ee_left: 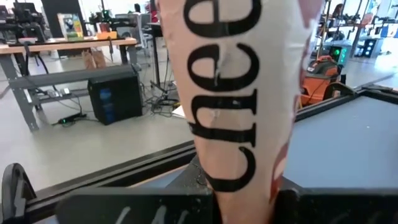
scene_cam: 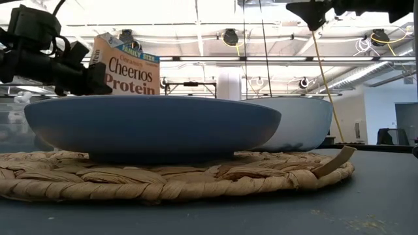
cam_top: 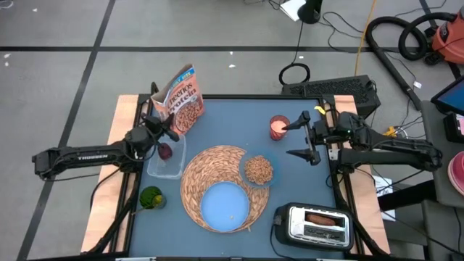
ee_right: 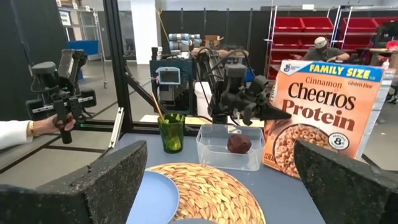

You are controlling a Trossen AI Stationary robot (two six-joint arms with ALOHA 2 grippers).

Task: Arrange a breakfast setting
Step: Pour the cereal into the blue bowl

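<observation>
The orange-brown cereal box (cam_top: 185,98) stands at the table's far left, and my left gripper (cam_top: 168,130) is shut on it. Just nearer, a small dark-red item (ee_right: 239,144) lies in a clear tub (cam_top: 167,158). The round woven placemat (cam_top: 210,177) lies mid-table. The light-blue plate (cam_top: 225,205) rests on its near part. A small bowl of cereal (cam_top: 258,170) rests on its right edge. Brown bread (cam_top: 322,217) lies in the toaster. My right gripper (ee_right: 224,199) hangs open at the right, beside a pink cup (cam_top: 278,127). My left gripper pinches the cereal box's narrow side panel (ee_left: 242,186), the one with upright lettering, between its two fingers. It comes level from the table's left and meets the box about mid-height (ee_right: 268,113). The box stands upright, its bottom down at the table.
A green cup (cam_top: 151,197) stands near the left edge. The chrome-and-black toaster (cam_top: 313,223) fills the near right corner. Beyond the table's left side, a person's hand (ee_right: 46,124) holds a device. Bare blue table shows between the box and the pink cup.
</observation>
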